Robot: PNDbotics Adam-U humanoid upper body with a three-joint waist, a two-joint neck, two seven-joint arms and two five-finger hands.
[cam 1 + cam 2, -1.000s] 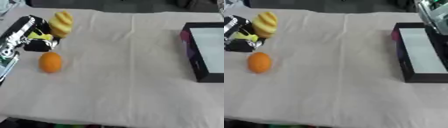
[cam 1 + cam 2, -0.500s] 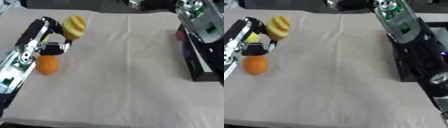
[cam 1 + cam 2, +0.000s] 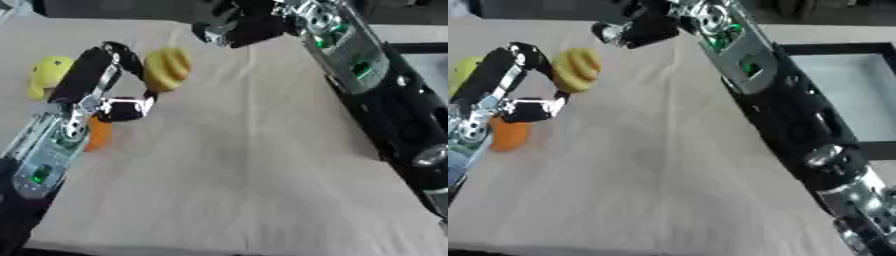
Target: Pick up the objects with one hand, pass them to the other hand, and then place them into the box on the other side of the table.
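The ridged yellow fruit (image 3: pixel 577 68), nearly round in the view, hangs above the left part of the table in the left hand (image 3: pixel 535 82), whose black fingers curl round its left side. A smooth orange (image 3: pixel 509 135) and a small yellow toy (image 3: pixel 45 74) lie on the creased beige cloth (image 3: pixel 254 165) just beside that arm. The right hand (image 3: pixel 636 30) reaches across near the fruit, apparently not touching it, its fingers too blurred to tell bent from straight, while the dark box (image 3: pixel 846 95) with its pale floor sits at the right edge.
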